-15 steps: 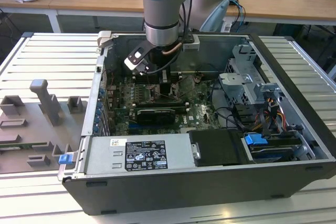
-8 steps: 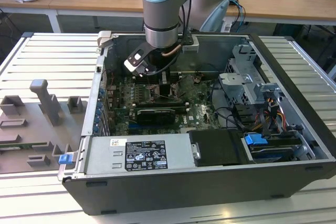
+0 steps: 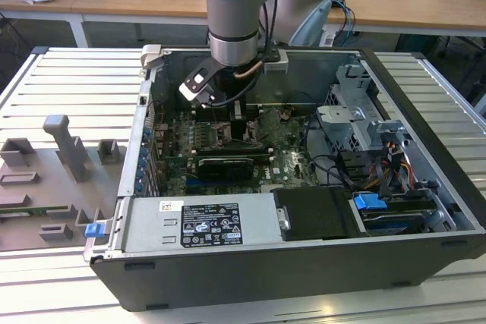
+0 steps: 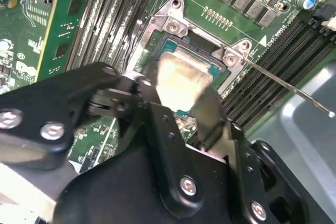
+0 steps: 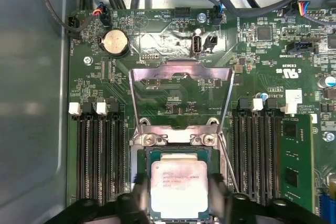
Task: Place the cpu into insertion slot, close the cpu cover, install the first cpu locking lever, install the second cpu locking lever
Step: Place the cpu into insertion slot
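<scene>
Open computer case (image 3: pixel 250 225) on the slatted bench (image 3: pixel 45 81), arm (image 3: pixel 235 20) reaching down into it at upper centre of the exterior view. On the green board (image 5: pixel 252 66) the cpu cover (image 5: pixel 181 71) is swung up open beyond the insertion slot (image 5: pixel 148 156). The cpu (image 5: pixel 178 182) lies flat, face up, in or just over the slot; can't tell if it's seated. The claw (image 5: pixel 178 203) is open, its fingers beside two opposite cpu edges. Square part, no real long axis; its edges run parallel to the slot rim and the memory slots (image 5: pixel 100 156). Risks: a slight tilt or offset bends socket pins, and a skewed let-go drags the cpu off seat.
</scene>
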Action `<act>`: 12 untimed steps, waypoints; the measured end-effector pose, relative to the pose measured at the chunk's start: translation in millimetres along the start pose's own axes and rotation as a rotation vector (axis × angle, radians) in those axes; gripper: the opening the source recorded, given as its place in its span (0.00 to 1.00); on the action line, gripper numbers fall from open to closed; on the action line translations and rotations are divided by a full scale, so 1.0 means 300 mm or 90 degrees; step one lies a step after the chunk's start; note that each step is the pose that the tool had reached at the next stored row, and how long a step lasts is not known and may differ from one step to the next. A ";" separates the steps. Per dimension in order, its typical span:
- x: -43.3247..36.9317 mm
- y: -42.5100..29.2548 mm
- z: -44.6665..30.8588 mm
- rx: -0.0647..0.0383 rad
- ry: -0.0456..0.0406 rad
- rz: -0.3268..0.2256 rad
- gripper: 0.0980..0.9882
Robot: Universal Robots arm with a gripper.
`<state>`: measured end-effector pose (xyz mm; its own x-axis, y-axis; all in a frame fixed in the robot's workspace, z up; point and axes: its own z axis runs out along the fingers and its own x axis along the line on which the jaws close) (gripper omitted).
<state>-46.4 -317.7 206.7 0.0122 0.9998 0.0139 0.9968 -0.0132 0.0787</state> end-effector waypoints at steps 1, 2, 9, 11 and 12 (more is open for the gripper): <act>0.000 0.000 -0.003 0.000 0.0000 0.000 0.48; 0.000 0.000 -0.003 0.000 0.0000 0.000 0.42; 0.000 0.001 -0.005 0.000 0.0000 0.000 0.01; 0.000 0.001 -0.005 0.000 0.0000 0.000 0.01; 0.000 0.001 -0.005 0.000 0.0000 0.000 0.01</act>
<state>-46.3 -317.7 208.3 0.0121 0.9998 0.0139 0.9968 -0.0131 0.0787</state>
